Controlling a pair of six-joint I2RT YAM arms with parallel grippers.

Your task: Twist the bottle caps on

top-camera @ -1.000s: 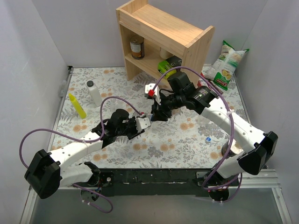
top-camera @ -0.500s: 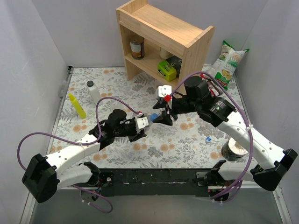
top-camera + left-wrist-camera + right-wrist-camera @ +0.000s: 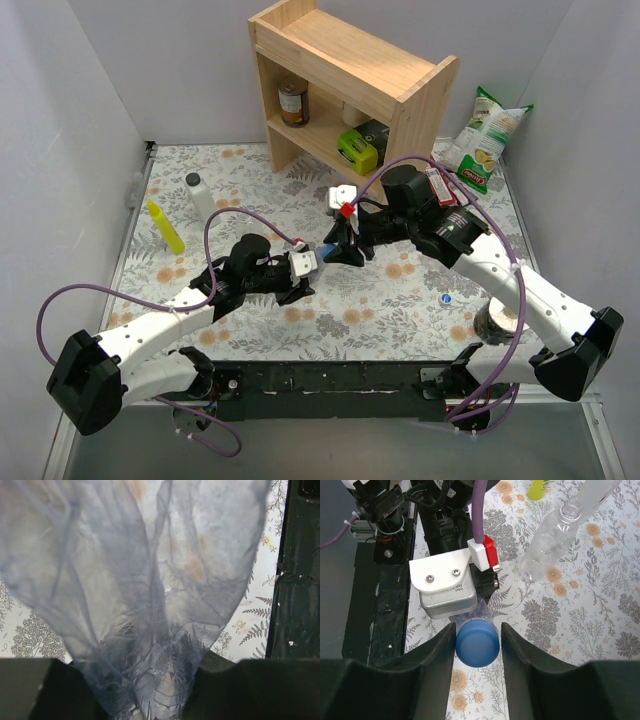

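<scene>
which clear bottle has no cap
The clear plastic bottle standing on the floral table, neck open; the crumpled bottle in the left gripper wears a round blue cap.

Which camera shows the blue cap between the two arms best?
The right wrist view: the blue cap sits large and unobstructed between the fingers of the right gripper. The top view shows only a tiny blue speck of it. The left wrist view shows just the crumpled bottle, no cap.
</scene>
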